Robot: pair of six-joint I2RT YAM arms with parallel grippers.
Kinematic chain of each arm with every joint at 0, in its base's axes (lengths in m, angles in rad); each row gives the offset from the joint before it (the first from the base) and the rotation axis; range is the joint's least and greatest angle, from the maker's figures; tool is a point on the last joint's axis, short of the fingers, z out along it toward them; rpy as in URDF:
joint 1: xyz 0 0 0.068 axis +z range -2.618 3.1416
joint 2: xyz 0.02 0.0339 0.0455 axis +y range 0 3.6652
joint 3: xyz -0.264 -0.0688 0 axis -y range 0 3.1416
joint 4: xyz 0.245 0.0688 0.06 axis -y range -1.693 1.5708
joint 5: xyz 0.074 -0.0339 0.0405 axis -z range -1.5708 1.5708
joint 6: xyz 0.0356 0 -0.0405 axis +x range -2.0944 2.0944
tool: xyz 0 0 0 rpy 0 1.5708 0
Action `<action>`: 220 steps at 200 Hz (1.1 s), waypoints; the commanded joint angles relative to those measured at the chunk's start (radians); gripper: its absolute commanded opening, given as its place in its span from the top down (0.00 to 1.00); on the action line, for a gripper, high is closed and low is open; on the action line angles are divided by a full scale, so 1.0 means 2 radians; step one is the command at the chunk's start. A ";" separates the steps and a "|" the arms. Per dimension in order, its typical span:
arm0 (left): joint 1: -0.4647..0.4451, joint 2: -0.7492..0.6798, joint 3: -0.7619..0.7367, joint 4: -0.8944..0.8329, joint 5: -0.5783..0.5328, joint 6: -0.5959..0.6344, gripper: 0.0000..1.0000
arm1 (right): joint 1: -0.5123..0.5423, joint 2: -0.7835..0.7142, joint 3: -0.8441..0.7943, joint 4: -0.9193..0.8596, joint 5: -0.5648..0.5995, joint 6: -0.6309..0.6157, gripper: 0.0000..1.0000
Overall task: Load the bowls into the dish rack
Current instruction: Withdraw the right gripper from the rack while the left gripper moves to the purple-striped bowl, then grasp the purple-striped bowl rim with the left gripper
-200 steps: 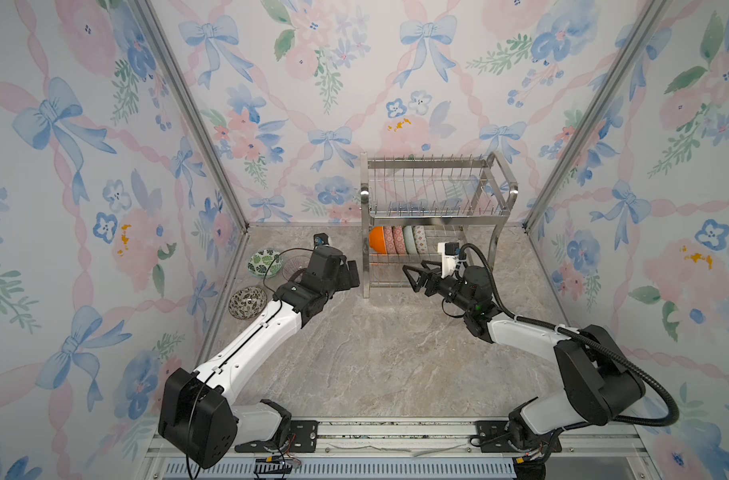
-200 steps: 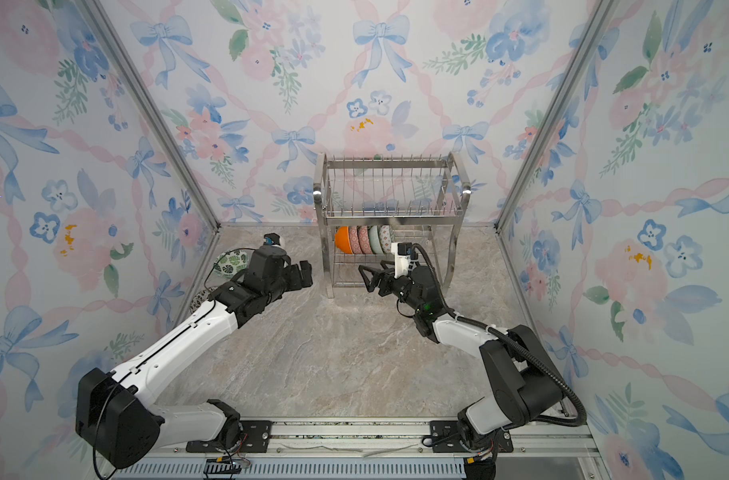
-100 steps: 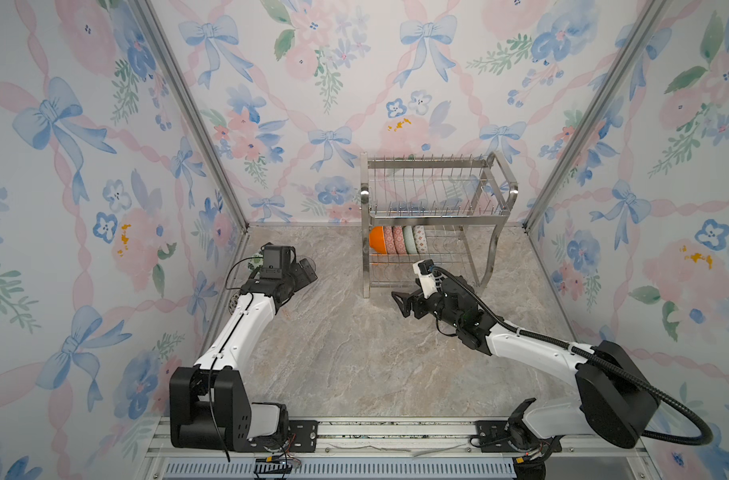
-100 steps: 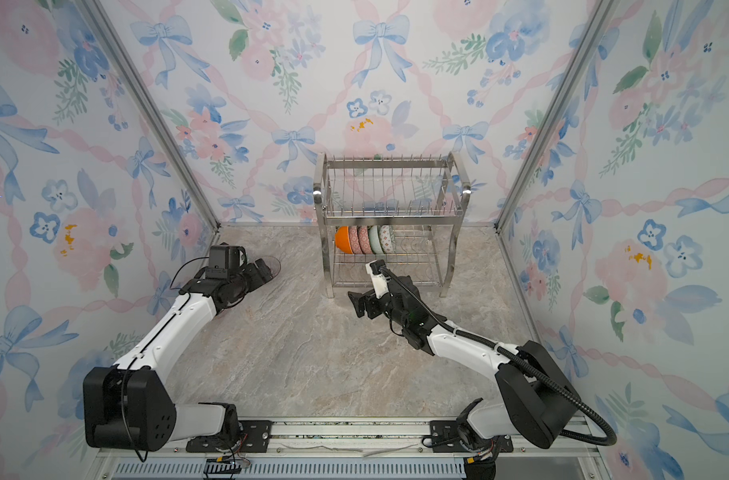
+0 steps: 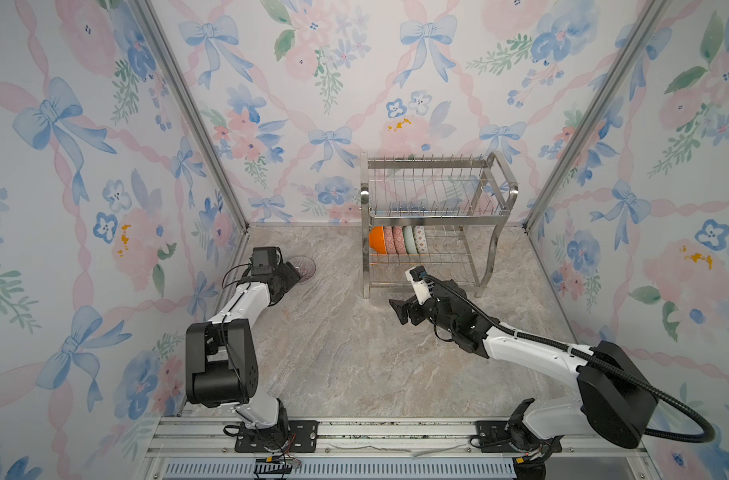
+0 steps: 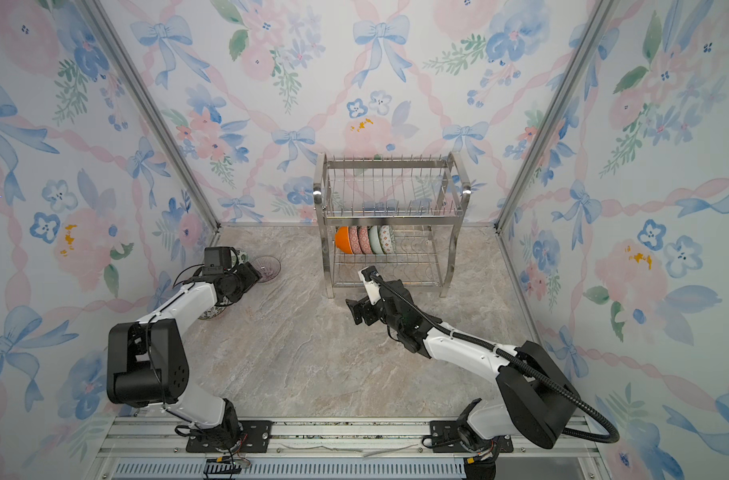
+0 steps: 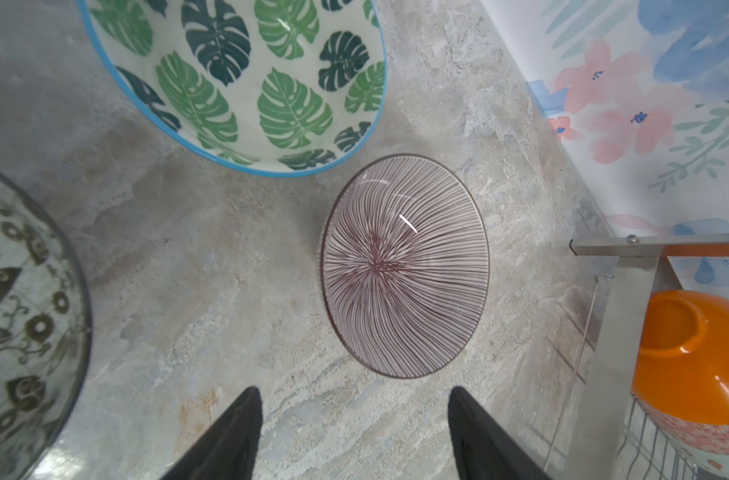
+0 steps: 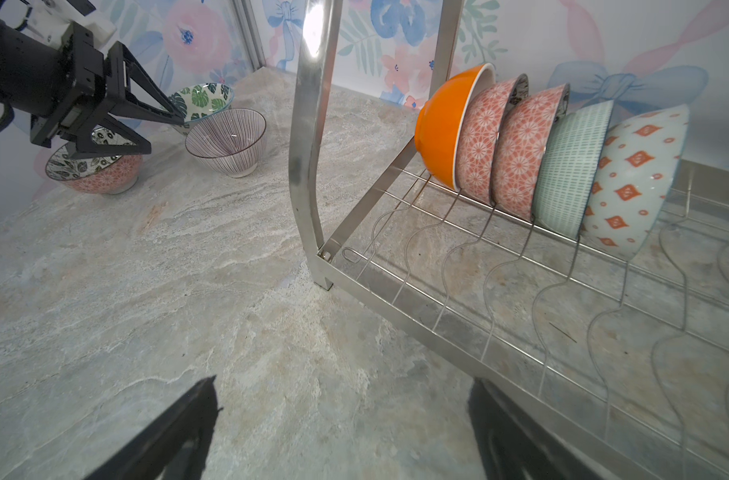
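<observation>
In both top views the two-tier stainless-steel wire dish rack (image 5: 427,160) stands at centre right of the frame, against the floral back wall (image 5: 333,104), on the grey marble-patterned tabletop (image 5: 333,353). Five bowls lean on edge in a touching row at the left end of its lower tier: a glossy orange bowl with a white inside (image 8: 446,124), two coral star-patterned bowls (image 8: 485,137), a pale green dashed bowl (image 8: 570,166) and a white bowl with orange diamonds (image 8: 633,178). Three more bowls sit upright on the tabletop at middle left of the frame, near the floral left wall (image 5: 84,208): a white bowl with fine purple lines (image 7: 404,266), a blue-rimmed bowl with green leaves (image 7: 250,83) and a bowl with dark leaves inside and coral outside (image 8: 92,170). The left gripper (image 7: 352,392) hovers over this group with its black fingers (image 7: 230,436) parted and nothing between them. The purple-lined bowl lies just ahead of the tips; whether a finger touches a rim cannot be told. The right gripper (image 8: 342,384) hangs low over bare tabletop near the middle of the top views, just in front of the rack's left front leg, its jaws spread wide and empty.
</observation>
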 commanded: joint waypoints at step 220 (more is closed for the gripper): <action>0.011 0.068 0.020 0.039 0.017 -0.006 1.00 | -0.026 -0.060 -0.032 -0.019 0.009 -0.004 0.03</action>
